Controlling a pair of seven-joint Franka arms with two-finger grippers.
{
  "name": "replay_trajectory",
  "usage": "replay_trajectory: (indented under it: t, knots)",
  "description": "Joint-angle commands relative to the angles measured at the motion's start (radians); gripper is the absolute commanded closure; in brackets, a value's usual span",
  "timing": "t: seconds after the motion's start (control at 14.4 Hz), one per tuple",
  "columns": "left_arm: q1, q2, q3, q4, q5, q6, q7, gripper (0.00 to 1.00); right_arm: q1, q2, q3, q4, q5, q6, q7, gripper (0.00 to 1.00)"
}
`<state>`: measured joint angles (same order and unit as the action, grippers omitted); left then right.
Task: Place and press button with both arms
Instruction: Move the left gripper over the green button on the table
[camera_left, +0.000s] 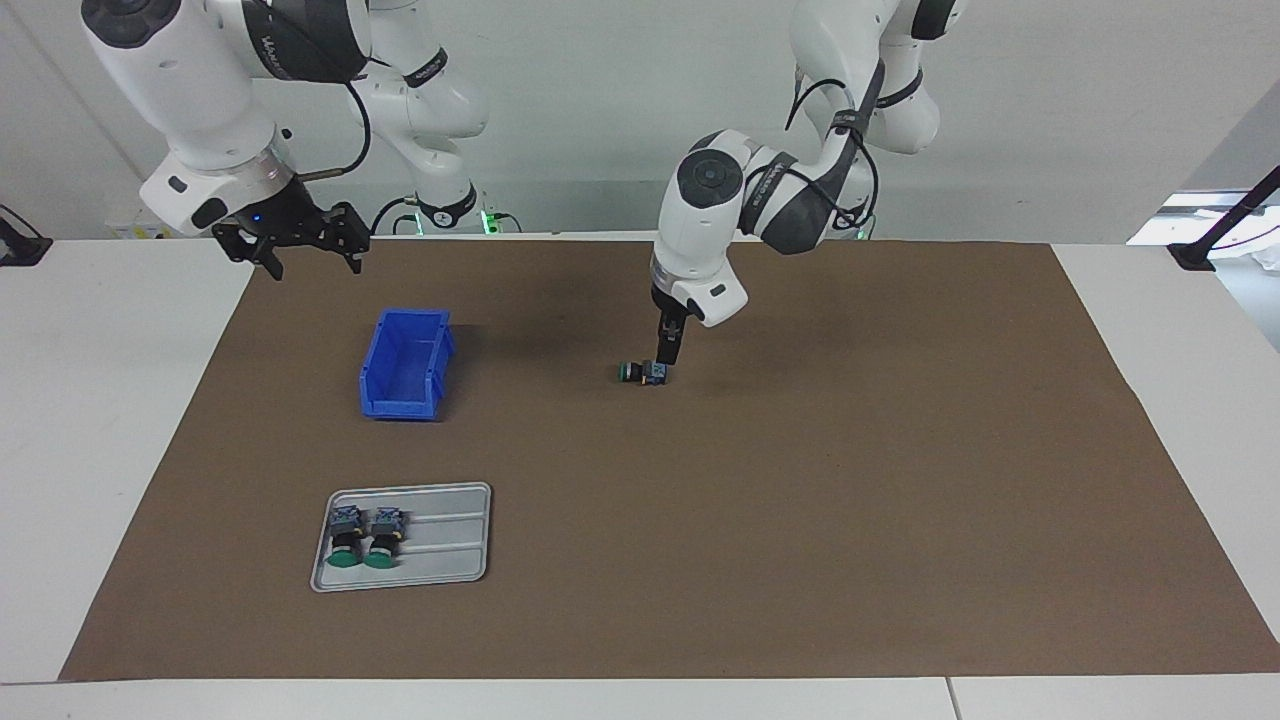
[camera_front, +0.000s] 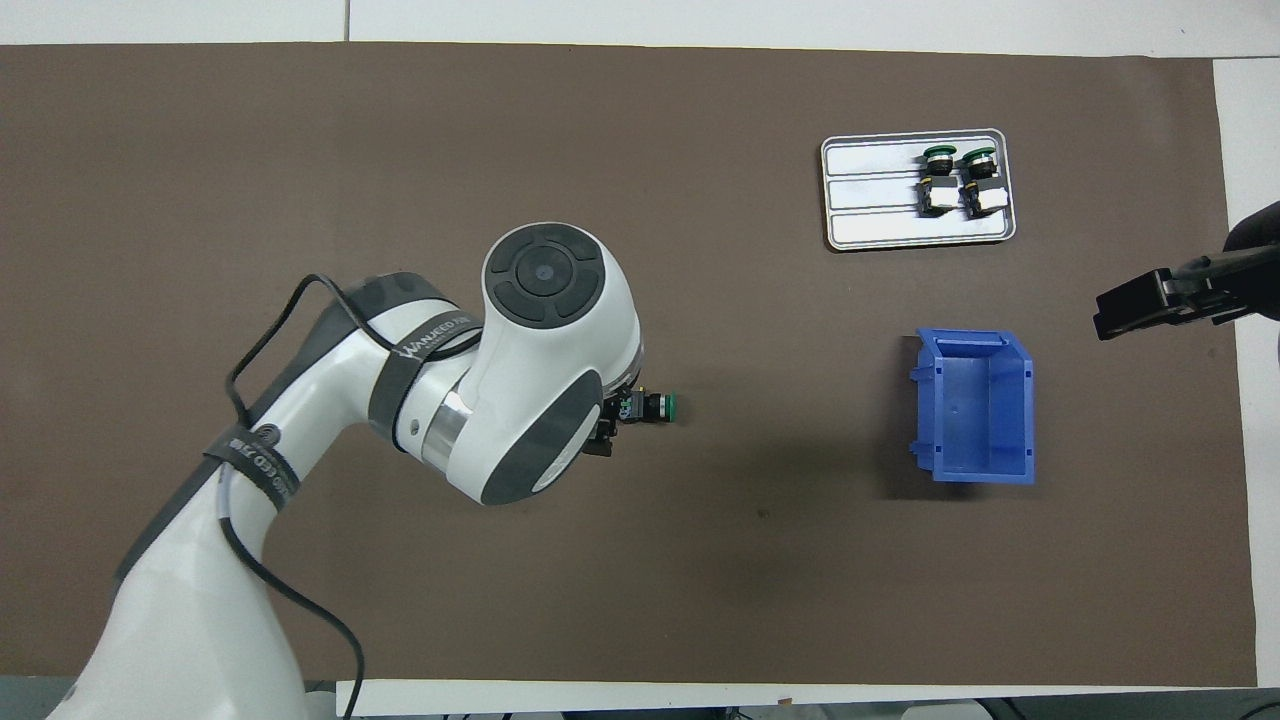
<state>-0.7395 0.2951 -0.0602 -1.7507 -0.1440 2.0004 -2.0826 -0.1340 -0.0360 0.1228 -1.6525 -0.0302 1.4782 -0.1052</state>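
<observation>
1. Here, the left gripper (camera_left: 664, 368) points straight down near the middle of the brown mat (camera_left: 800, 480), its fingers open above the blue-grey base of the button (camera_left: 642, 373).
2. The button lies on its side at mat level, green cap pointing toward the right arm's end of the table.
3. The right gripper (camera_left: 300, 250) waits in the air with its fingers spread, above the mat's edge by the blue bin (camera_left: 405, 365).
4. Two more buttons (camera_left: 362, 535) lie on the grey tray (camera_left: 450, 540), farther from the robots than the bin.

Left gripper (camera_left: 667, 362) is open above button (camera_left: 641, 373).
</observation>
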Motion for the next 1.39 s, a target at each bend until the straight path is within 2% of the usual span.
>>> replay_trajectory:
  t: [0.0,0.21,0.35,0.69,0.9,0.97,1.11,1.32]
  knots:
    - [-0.059,0.076,0.019,-0.001,-0.011,0.09,-0.057,0.01,-0.027,-0.013,0.008,-0.019,-0.008,0.011,-0.028,0.01]
    - [-0.06,0.114,0.017,-0.004,-0.009,0.175,-0.108,0.01,-0.012,-0.013,-0.006,-0.024,-0.01,0.013,-0.027,0.01]
    - [-0.066,0.142,0.019,-0.012,-0.003,0.179,-0.108,0.01,0.013,-0.013,-0.026,-0.026,-0.008,0.013,-0.025,0.01]
    - [-0.069,0.137,0.019,-0.058,-0.003,0.233,-0.109,0.04,0.025,-0.013,-0.046,-0.026,-0.01,0.011,-0.028,0.01]
    - [-0.081,0.13,0.017,-0.087,-0.003,0.247,-0.108,0.16,0.022,-0.015,-0.046,-0.029,-0.008,0.013,-0.027,0.01]
    - [-0.081,0.13,0.017,-0.081,-0.003,0.251,-0.108,0.27,0.022,-0.015,-0.046,-0.029,-0.008,0.013,-0.025,0.01]
    - [-0.083,0.13,0.016,-0.082,-0.003,0.252,-0.1,0.39,0.024,-0.015,-0.046,-0.029,-0.008,0.013,-0.027,0.01]
    - [-0.092,0.13,0.016,-0.081,-0.003,0.252,-0.108,0.48,0.013,-0.015,-0.046,-0.029,-0.008,0.013,-0.028,0.01]
